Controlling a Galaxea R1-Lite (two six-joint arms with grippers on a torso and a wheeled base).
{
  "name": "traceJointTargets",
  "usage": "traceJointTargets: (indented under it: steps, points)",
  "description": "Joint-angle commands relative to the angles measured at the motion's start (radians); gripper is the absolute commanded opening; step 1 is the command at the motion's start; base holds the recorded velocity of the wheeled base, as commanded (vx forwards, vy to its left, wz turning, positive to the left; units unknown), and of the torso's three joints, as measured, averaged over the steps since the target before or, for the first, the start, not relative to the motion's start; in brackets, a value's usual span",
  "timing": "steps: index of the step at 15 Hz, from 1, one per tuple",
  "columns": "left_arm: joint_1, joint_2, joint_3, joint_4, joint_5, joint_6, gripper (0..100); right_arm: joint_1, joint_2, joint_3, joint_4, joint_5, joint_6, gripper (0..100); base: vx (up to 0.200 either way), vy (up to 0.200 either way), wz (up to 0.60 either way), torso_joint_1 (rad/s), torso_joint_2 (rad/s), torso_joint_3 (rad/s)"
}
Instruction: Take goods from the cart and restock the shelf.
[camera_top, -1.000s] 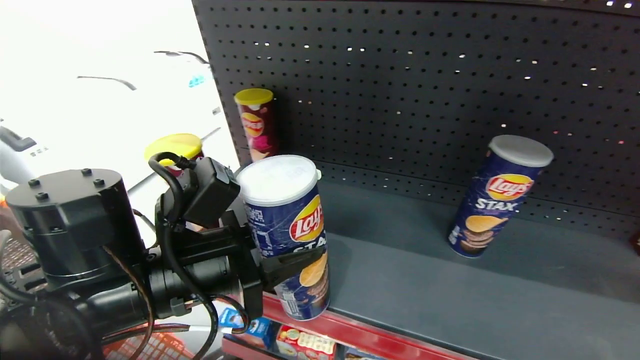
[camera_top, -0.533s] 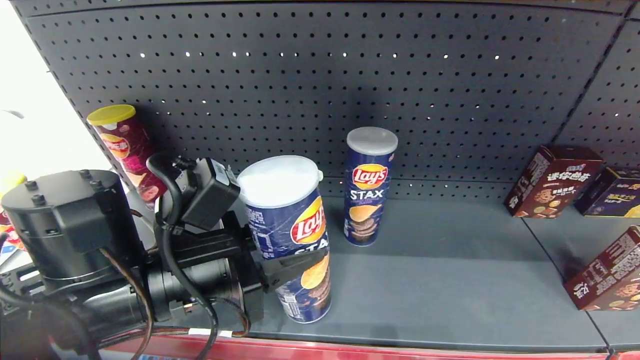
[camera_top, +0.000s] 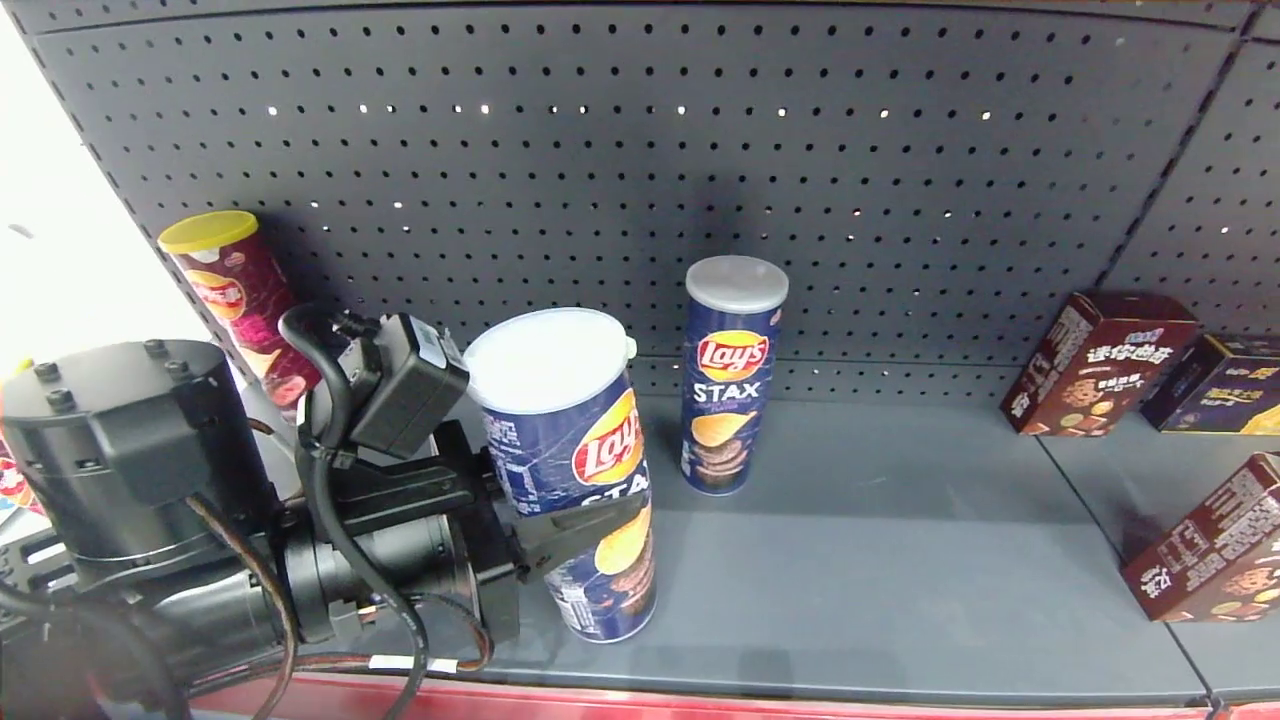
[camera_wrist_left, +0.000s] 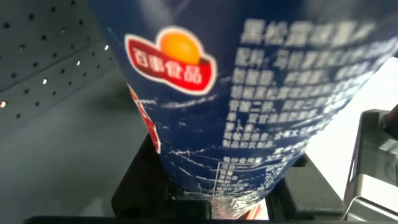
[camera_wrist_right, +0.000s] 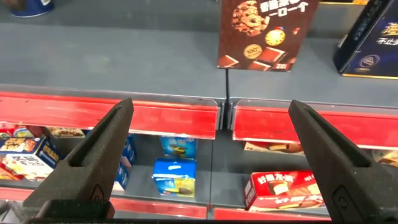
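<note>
held can: left gripper far finger hidden behind it. maroon can, left of held can: base partly hidden by wrist camera. brown box, far right of held can: cut off by edge.

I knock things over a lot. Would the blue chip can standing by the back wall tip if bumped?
Probably: the standing blue chip can is tall on a narrow base, so a high push could topple it. Being round, it would likely roll along the shelf.

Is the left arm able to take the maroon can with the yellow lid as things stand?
Probably not: the left claw is shut on a blue can, so it has no free grip for the maroon can behind it.
</note>
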Motion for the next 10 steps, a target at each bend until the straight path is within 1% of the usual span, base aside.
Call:
traceJointTargets:
  steps: [1, 5, 9, 10]
  points:
    - [-0.001, -0.003, -0.004, -0.002, 0.0, 0.0, 0, 0.0, 0.0, 0.0, 0.0, 0.0, 0.0, 100, 0.0, 0.0, 0.0, 0.0, 0.0, 0.0]
    - [-0.001, -0.04, 0.012, 0.001, 0.005, 0.001, 0, 0.0, 0.0, 0.0, 0.0, 0.001, 0.0, 100, 0.0, 0.0, 0.0, 0.0, 0.0, 0.0]
    - [0.013, -0.058, 0.019, 0.001, 0.008, 0.006, 0, 0.0, 0.0, -0.002, 0.0, 0.003, -0.007, 100, 0.0, 0.0, 0.0, 0.0, 0.0, 0.0]
    - [0.026, -0.063, 0.024, 0.001, 0.008, 0.008, 0, 0.0, 0.0, -0.002, 0.0, 0.003, -0.007, 100, 0.0, 0.0, 0.0, 0.0, 0.0, 0.0]
